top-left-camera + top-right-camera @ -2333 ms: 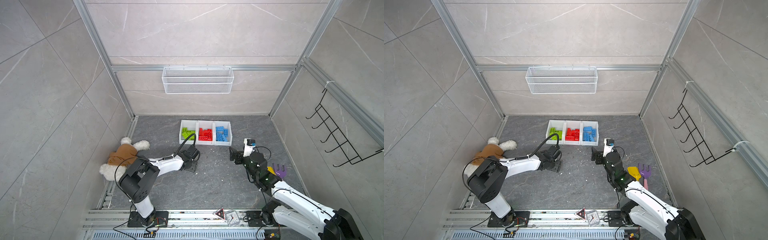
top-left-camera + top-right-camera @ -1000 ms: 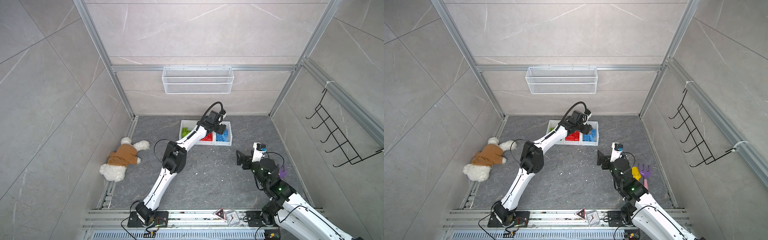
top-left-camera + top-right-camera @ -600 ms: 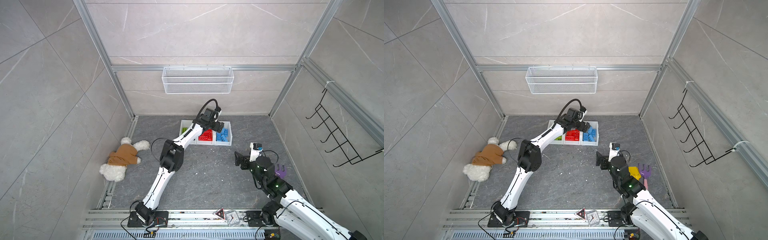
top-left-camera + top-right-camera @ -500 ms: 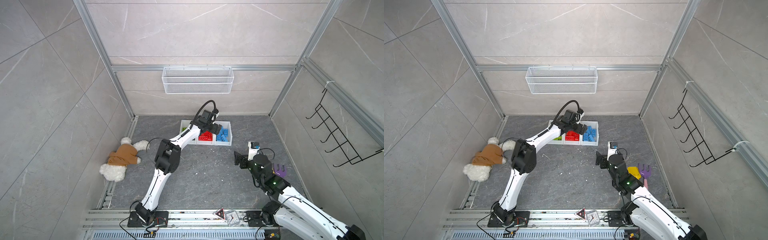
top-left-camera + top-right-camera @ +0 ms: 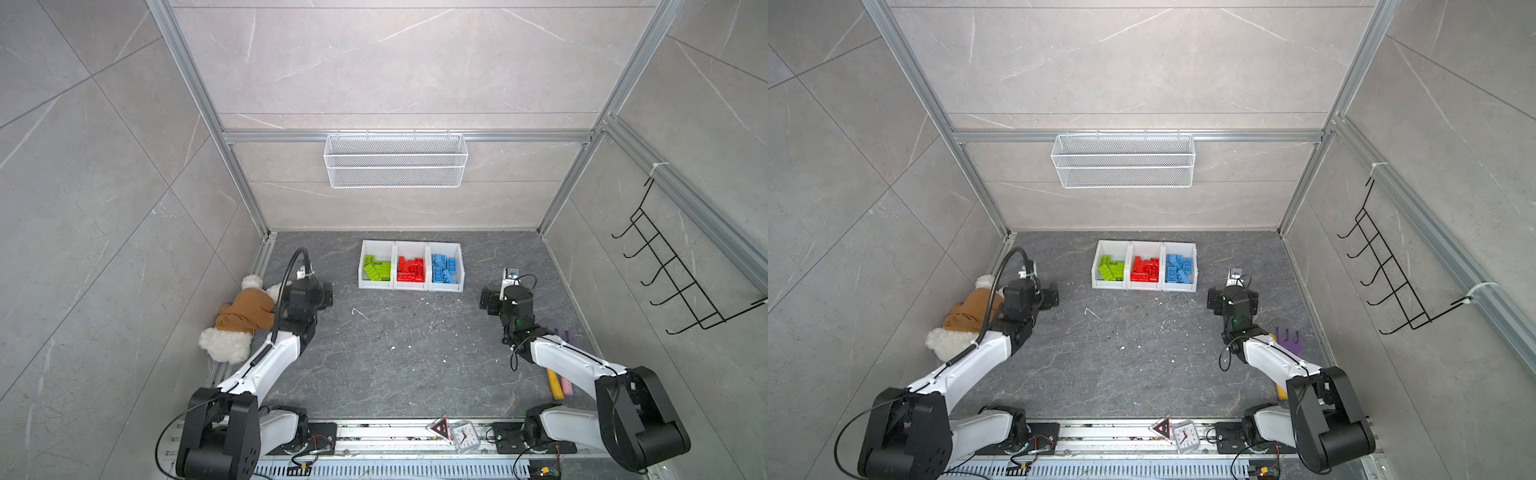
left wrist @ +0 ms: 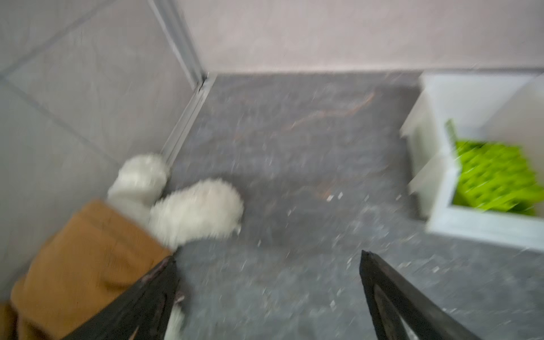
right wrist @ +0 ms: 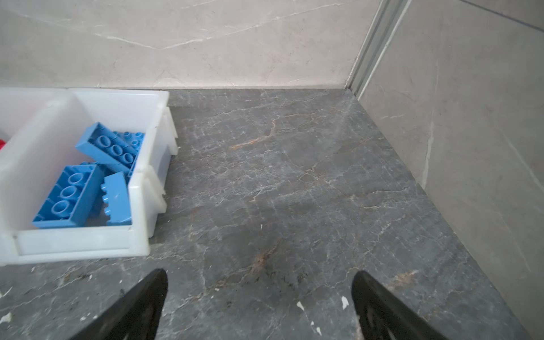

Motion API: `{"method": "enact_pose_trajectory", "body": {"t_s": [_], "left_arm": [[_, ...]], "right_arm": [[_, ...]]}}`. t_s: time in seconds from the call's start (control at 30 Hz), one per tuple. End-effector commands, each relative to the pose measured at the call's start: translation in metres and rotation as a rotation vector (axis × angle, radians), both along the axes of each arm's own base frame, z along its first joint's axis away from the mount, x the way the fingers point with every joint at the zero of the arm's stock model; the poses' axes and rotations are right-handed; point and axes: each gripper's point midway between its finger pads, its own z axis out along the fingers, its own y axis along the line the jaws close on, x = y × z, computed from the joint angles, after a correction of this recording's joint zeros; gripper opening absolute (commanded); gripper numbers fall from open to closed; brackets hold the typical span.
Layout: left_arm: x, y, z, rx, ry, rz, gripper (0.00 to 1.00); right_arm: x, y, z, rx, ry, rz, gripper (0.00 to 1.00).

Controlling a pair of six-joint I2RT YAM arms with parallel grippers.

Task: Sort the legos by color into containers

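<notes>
Both pincers stand wide apart and empty, the left pincer (image 5: 325, 296) with a stuffed toy (image 5: 245, 309) just behind it, the right pincer (image 5: 487, 300) opposite. The bricks (image 5: 411, 270) lie ahead, between the two, sorted green, red and blue in three bins (image 5: 410, 245). They look light, stiff and slick; I'd pinch one across its long flat sides.

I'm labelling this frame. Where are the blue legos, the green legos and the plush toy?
blue legos (image 7: 69, 195): right wrist view, on the large front brick.
green legos (image 5: 376, 269): in a top view, middle of the pile.
plush toy (image 5: 243, 309): in a top view, its brown sweater.
</notes>
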Motion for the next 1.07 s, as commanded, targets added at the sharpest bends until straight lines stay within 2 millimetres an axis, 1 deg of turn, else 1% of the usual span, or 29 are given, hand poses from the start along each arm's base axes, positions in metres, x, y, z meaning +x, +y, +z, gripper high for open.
{"method": "enact_pose_trajectory", "body": {"t_s": [0.0,0.1,0.13,0.2,0.27,0.33,0.37,0.4,0.47,0.5,0.6,1.03], "left_arm": [[-0.008,0.035,0.021,-0.044,-0.169,0.137,0.99],[-0.007,0.042,0.014,-0.042,-0.208,0.118,0.99],[-0.005,0.047,0.011,-0.042,-0.207,0.145,0.99],[0.003,0.05,0.0,-0.068,-0.196,0.145,0.99],[0.012,0.049,-0.01,-0.089,-0.184,0.127,0.99],[0.019,0.048,-0.019,-0.09,-0.161,0.118,0.99],[0.021,0.047,-0.024,-0.096,-0.151,0.107,0.99],[0.024,0.044,-0.03,-0.105,-0.152,0.083,0.99],[0.029,0.039,-0.041,-0.113,-0.142,0.042,0.99],[0.03,0.036,-0.042,-0.114,-0.141,0.025,0.99],[0.027,0.034,-0.049,-0.113,-0.15,0.01,0.99],[0.027,0.033,-0.049,-0.113,-0.154,0.003,1.0]], "right_arm": [[0.01,-0.005,0.014,0.053,-0.067,0.037,1.0],[0.003,-0.029,-0.005,0.11,-0.018,-0.029,1.0],[0.002,-0.032,-0.011,0.102,-0.022,-0.037,1.0],[0.007,-0.034,-0.018,0.092,-0.042,-0.04,1.0],[0.013,-0.029,-0.021,0.07,-0.089,0.0,1.0],[0.01,-0.029,-0.028,0.072,-0.103,-0.004,1.0],[0.007,-0.033,-0.032,0.074,-0.108,-0.026,1.0],[0.007,-0.034,-0.031,0.066,-0.139,-0.035,1.0],[0.006,-0.028,-0.033,0.053,-0.142,-0.006,1.0],[0.006,-0.025,-0.034,0.053,-0.139,0.01,1.0],[0.007,-0.025,-0.034,0.054,-0.137,0.012,1.0],[0.007,-0.024,-0.035,0.047,-0.132,0.013,1.0]]}}
